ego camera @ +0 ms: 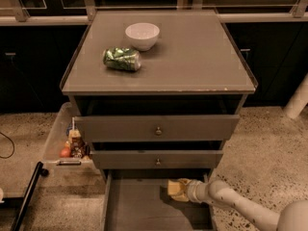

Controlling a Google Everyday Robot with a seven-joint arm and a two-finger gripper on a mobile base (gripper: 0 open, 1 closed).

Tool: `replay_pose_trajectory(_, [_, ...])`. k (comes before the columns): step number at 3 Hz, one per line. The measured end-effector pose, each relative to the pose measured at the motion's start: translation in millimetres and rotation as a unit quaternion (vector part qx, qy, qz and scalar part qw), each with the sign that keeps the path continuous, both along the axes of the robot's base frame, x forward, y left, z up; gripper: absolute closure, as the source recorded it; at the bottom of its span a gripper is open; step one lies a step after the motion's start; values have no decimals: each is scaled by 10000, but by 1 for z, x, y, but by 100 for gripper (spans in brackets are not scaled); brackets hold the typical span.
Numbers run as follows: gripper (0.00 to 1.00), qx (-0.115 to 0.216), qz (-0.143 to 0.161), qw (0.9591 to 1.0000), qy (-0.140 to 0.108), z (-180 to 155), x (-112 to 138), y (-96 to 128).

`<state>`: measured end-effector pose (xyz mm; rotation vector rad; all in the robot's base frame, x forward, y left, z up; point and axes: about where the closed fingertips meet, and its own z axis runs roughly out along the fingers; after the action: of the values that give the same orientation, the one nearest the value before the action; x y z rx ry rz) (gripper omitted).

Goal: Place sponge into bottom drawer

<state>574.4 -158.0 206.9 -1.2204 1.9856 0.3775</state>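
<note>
The bottom drawer [139, 208] is pulled open at the foot of the grey cabinet and shows a flat grey floor. My gripper [180, 190] reaches in from the lower right, just above the back right part of that floor and under the middle drawer. It is shut on the sponge [173, 188], a small pale-yellow block at its tip. The sponge is held slightly above the drawer floor and casts a shadow on it. My white arm [231, 202] runs off to the lower right.
A white bowl [142, 35] and a crushed green can [122, 59] sit on the cabinet top. The two upper drawers [156, 127] are slightly open. A side tray [54, 134] with snacks hangs at the left. A black pole [26, 196] leans at the lower left.
</note>
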Motion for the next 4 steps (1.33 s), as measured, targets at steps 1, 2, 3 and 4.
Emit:
replay_pose_trajectory(1, [100, -47, -1, 9998, 179, -31, -1, 7])
replay_pose_trajectory(2, [100, -77, -14, 9993, 354, -56, -4, 9])
replay_pose_trajectory(3, [81, -81, -17, 9993, 364, -58, -4, 9])
replay_pose_trajectory(4, [58, -80, -17, 9993, 364, -58, -4, 9])
